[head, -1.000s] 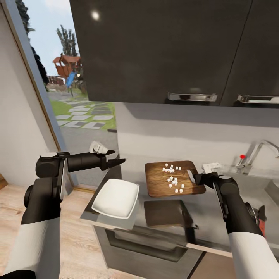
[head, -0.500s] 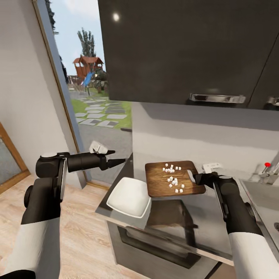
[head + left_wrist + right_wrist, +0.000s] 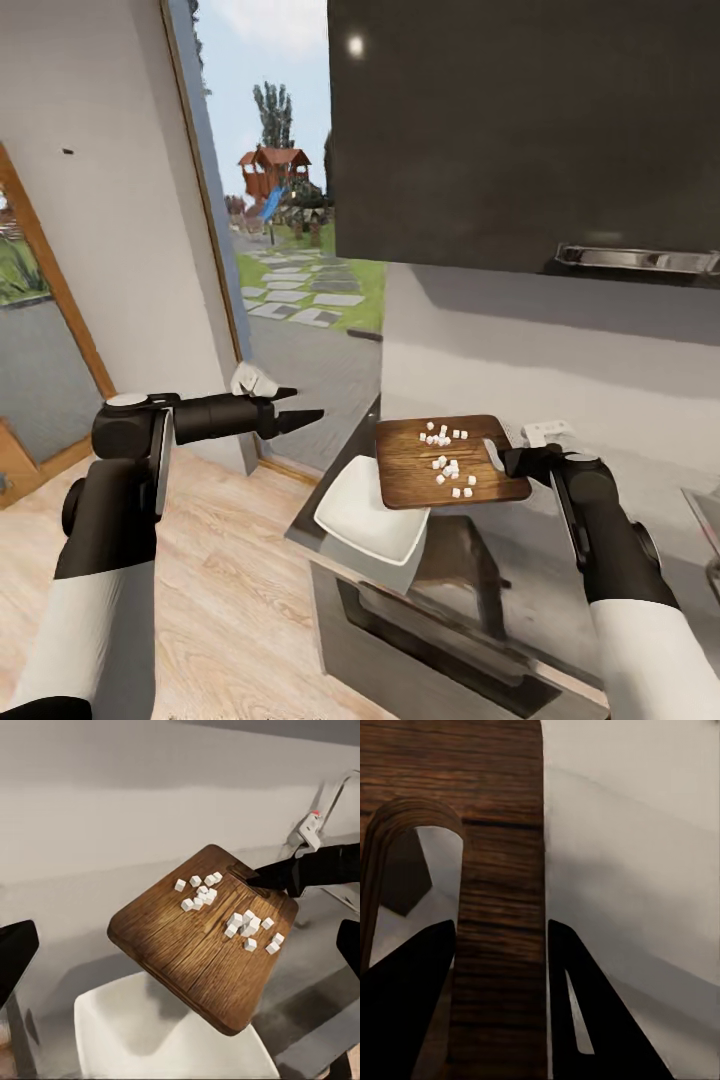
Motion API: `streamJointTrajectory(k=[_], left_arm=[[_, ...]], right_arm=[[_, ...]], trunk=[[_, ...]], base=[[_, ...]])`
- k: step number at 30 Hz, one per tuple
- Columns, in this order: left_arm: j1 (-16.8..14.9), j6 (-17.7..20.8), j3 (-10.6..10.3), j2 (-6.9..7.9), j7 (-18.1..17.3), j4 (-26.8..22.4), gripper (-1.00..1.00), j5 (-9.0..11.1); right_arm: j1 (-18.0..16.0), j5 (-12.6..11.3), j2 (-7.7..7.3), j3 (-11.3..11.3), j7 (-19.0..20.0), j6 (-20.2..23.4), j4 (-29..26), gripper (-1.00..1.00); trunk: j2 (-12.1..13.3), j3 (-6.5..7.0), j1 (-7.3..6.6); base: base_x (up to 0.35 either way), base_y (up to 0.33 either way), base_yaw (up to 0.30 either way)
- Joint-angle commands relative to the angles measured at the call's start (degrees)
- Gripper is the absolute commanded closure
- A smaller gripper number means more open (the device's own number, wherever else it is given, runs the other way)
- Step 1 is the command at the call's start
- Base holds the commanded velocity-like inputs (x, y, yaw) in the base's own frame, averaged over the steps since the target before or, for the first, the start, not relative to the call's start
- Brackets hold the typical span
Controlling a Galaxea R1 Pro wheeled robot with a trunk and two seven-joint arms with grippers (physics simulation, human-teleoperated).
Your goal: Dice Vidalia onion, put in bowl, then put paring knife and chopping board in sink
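Head view. I have the chopping board (image 3: 450, 462) raised above the countertop (image 3: 560, 585), held level by my right gripper (image 3: 503, 459), which is clenched on the board's handle end at the board's 3 o'clock edge. Diced onion (image 3: 445, 462) lies loose on top in two small clusters of white cubes. The bowl (image 3: 372, 509) sits on the countertop at the board's 7 o'clock, its near half showing, the board's corner overhanging it. My left gripper (image 3: 305, 413) hangs well apart at 9 o'clock, fingers released, holding nothing.

Left wrist view. Board (image 3: 206, 935) seen from above, floating over the bowl (image 3: 161, 1042); right gripper (image 3: 262, 879) pinches the slot end. Cubes (image 3: 246, 928) sit toward the handle half. The tap (image 3: 319, 821) stands beyond at 1 o'clock.

Right wrist view. Both fingers (image 3: 585, 1009) bracket the wooden strip beside the oblong slot (image 3: 412, 896), closed on it.

Handling, my judgement: board stiff, moderately heavy, carried from one end, so it will want to droop and twist; the strip by the slot is the sound hold. Cubes light, unsecured, will slide or roll at any tilt. I would tip only when the low edge is squarely over the bowl.
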Motion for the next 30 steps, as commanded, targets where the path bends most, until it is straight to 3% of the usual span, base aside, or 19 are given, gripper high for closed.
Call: streamJointTrajectory(k=[1, 23, 30], left_arm=[[-0.09, 0.54, 0.12, -0.09, -0.59, -0.03, -1.00, -0.57], [-0.09, 0.54, 0.12, -0.09, -0.59, -0.03, -1.00, -0.57], [-0.09, 0.54, 0.12, -0.09, -0.59, -0.03, -1.00, -0.57]], right_arm=[[-0.05, 0.34, 0.01, -0.05, 0.55, 0.22, -0.10, 1.00], [-0.05, 0.34, 0.03, -0.05, 0.55, 0.17, -0.16, 1.00], [-0.05, 0.34, 0.01, -0.05, 0.55, 0.16, -0.19, 1.00]], trunk=[[-0.14, -0.13, 0.04], [-0.14, -0.13, 0.04], [-0.14, -0.13, 0.04]], base=[[0.000, 0.000, 0.282], [0.000, 0.000, 0.283], [0.000, 0.000, 0.044]])
